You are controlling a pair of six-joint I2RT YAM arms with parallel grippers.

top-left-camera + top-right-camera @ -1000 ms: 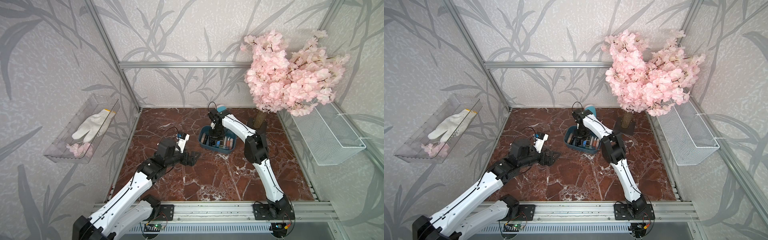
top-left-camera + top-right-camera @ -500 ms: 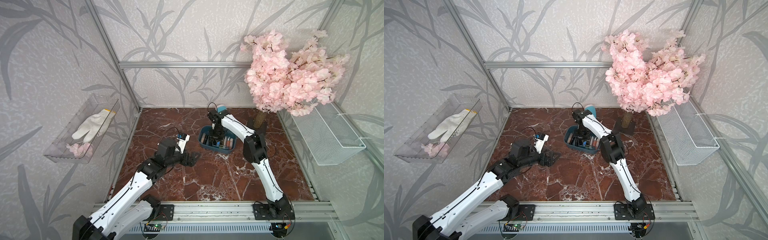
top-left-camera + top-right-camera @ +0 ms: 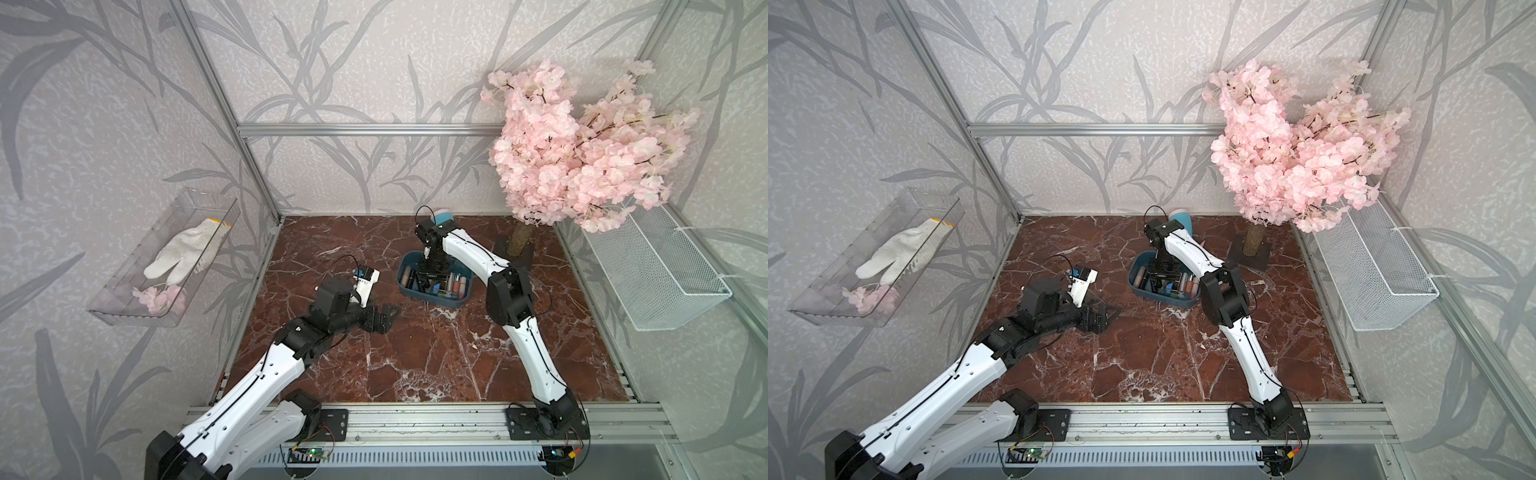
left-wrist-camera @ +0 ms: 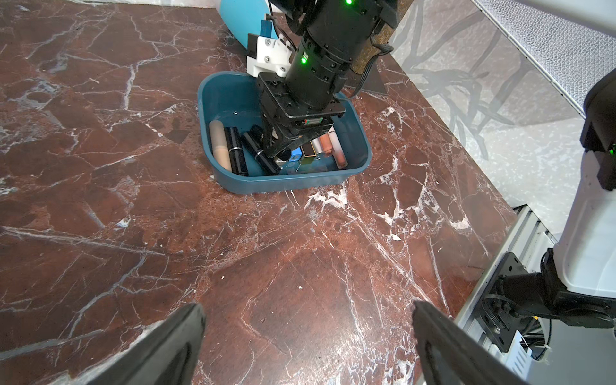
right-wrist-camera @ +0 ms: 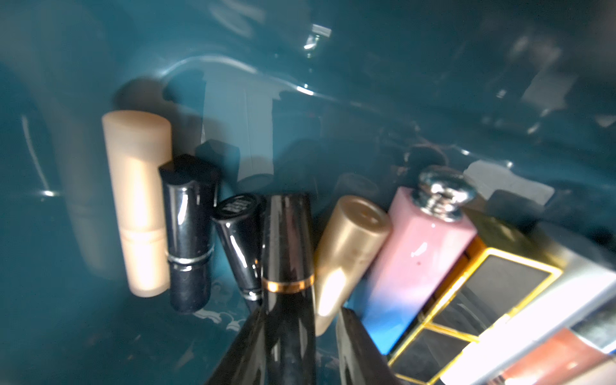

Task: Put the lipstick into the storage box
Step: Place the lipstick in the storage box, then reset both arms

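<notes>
The storage box (image 3: 432, 300) (image 3: 1158, 298) is a dark teal tub on the marble floor, holding several lipsticks and makeup cases. My right gripper (image 5: 300, 313) (image 4: 283, 151) reaches down into it. A black lipstick (image 5: 288, 240) with a gold band lies between its fingers. It rests against one finger, and a narrow gap shows at the other, so the jaws stand slightly open. My left gripper (image 4: 308, 310) (image 3: 390, 316) hovers wide open over bare marble, in front and to the left of the box, holding nothing.
A beige tube (image 5: 138, 200), black tubes, a gold tube (image 5: 346, 253) and a pink bottle (image 5: 416, 253) fill the box. A light-blue cup (image 3: 444, 217) lies behind it. A pink blossom tree (image 3: 582, 145) stands at the back right. A white wire basket (image 3: 656, 266) and a clear tray (image 3: 166, 266) hang on the side walls.
The right arm stays over the box with only a slight shift at its elbow. The left arm has not moved.
</notes>
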